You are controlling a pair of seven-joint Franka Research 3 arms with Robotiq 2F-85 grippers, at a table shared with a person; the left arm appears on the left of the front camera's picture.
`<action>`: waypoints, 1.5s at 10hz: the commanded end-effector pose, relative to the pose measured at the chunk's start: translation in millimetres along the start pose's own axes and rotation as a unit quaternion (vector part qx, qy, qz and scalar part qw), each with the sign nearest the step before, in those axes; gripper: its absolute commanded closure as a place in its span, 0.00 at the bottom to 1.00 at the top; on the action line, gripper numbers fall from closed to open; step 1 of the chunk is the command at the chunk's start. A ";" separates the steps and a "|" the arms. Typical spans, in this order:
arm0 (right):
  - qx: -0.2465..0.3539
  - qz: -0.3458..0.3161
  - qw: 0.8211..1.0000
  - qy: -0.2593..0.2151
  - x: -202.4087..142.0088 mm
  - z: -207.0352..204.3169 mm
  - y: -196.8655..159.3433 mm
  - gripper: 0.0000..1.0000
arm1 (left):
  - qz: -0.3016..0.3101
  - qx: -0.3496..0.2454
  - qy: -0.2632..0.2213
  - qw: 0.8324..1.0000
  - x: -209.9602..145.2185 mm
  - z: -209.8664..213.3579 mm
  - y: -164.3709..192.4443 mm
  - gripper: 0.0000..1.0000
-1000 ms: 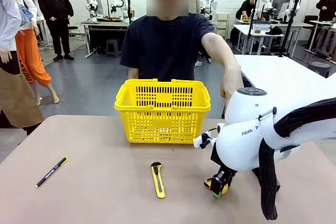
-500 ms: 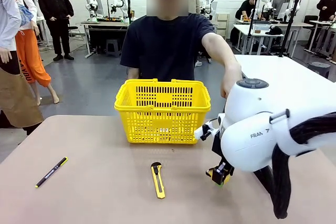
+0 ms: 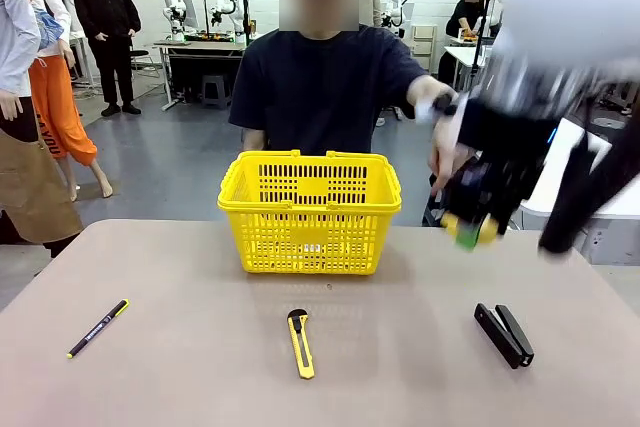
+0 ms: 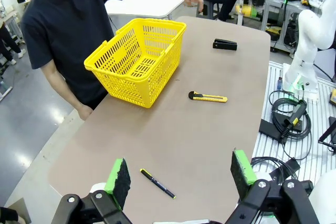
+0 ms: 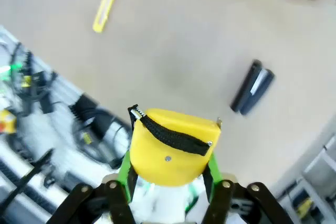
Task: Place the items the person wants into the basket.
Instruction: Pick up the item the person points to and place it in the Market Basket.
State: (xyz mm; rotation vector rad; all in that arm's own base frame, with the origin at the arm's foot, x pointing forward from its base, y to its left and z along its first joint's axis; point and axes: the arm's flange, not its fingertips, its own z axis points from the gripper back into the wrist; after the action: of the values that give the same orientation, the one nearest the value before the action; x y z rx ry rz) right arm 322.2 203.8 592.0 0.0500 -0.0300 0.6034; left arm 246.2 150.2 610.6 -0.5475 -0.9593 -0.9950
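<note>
- Right now utility knife (image 3: 300, 343) lies flat on table (image 3: 180, 277), long axis near-to-far, black end twd basket (image 3: 310, 212).
- Tape measure (image 5: 170, 148) is clamped in R gripper (image 5: 169, 171), up in air just right of basket rim; a sec ago it hung low by tabletop.
- Squat yellow case w/ black strap.
- L gripper (image 4: 181, 174): jaws wide apart.

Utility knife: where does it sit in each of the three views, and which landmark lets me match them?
Front view: utility knife lies low centre, on the near side of the basket.
Left wrist view: utility knife lies right of centre, to the right of the basket.
Right wrist view: utility knife lies at top left, blurred.
Shared landmark: black stapler, apart from the knife.
</note>
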 end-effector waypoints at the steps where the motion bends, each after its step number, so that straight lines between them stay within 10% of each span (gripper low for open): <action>1: 0.029 -0.084 0.996 0.012 32.7 32.4 -14.1 0.96 | -0.011 -0.003 -0.010 1.000 -0.9 0.4 -0.1 0.00; 3: -0.001 -0.169 0.986 0.008 28.5 22.1 -24.2 0.96 | -0.011 -0.003 -0.010 1.000 -0.9 0.4 -0.1 0.00; 4: 0.016 -0.068 0.998 0.003 10.2 53.5 -21.4 0.96 | -0.011 -0.003 -0.010 1.000 -0.9 0.4 -0.1 0.00; 7: 0.016 -0.068 0.998 0.003 10.2 53.5 -21.4 0.96 | -0.011 -0.003 -0.010 1.000 -0.9 0.4 -0.1 0.00; 8: 0.010 -0.088 0.996 0.004 17.7 51.6 -23.3 0.38 | -0.011 -0.003 -0.010 1.000 -0.9 0.4 -0.1 0.00; 11: 0.033 0.132 0.990 0.047 168.8 80.2 -1.2 0.38 | -0.011 -0.003 -0.010 1.000 -0.9 0.4 -0.1 0.00; 15: 0.021 0.369 0.929 0.033 294.4 5.5 26.3 0.38 | -0.011 -0.003 -0.010 1.000 -0.9 0.4 -0.1 0.00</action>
State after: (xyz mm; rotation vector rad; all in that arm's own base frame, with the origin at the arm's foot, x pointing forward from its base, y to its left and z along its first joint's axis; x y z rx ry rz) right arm 525.2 380.0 594.1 0.1367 0.0291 1.2791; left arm 245.7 149.5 610.9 -0.5497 -0.9581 -0.9961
